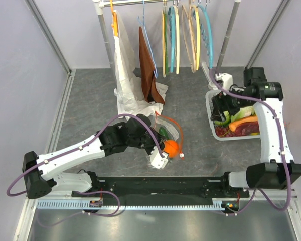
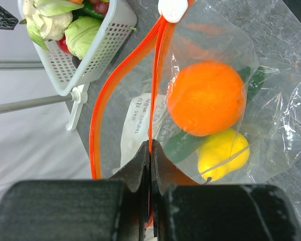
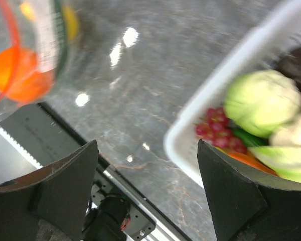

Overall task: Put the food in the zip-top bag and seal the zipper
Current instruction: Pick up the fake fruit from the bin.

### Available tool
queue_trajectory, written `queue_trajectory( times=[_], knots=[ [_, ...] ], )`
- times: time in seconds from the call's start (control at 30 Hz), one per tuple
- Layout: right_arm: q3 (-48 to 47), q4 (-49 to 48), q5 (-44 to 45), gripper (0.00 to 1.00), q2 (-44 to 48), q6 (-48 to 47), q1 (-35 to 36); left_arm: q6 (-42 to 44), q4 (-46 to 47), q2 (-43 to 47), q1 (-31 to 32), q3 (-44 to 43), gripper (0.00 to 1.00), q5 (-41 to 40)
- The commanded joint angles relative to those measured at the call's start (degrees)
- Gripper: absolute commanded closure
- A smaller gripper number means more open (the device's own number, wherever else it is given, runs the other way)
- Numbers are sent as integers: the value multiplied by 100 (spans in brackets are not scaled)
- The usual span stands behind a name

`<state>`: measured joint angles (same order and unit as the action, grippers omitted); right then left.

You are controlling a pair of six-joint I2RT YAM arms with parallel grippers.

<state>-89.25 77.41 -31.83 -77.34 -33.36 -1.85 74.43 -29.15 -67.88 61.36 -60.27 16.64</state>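
So the left jaws are pinched shut on the zipper [image 2: 94,145], whose two tracks gape apart beyond them. Inside the zip-top bag [image 2: 276,85] on the tabletop [image 1: 90,110] I count three pieces: one orange [image 2: 205,98], one yellow fruit [image 2: 223,153] and one cucumber [image 2: 183,143], all bunched together. The right jaws are spread wide, holding nothing, beside the one white basket [image 3: 215,100] of other toy food, well apart from the bag.

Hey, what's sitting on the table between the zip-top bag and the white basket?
Nothing: only bare grey tabletop separates the zip-top bag from the white basket, as the top external view shows; the right wrist view agrees.
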Motion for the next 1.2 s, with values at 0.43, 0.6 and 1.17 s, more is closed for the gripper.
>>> queue_trajectory(
  times=[0.43,0.6,1.17],
  knots=[
    [-2245,627,-68,6,-1932,-65,-2434,-17,348,81,-19,138,98,50],
    [-3209,609,290,12,-2635,373,-2768,-17,383,117,-19,217,98,41],
    [-3205,-709,2409,20,-3402,1710,-2479,45,366,64,-10,209,98,-3]
  ],
)
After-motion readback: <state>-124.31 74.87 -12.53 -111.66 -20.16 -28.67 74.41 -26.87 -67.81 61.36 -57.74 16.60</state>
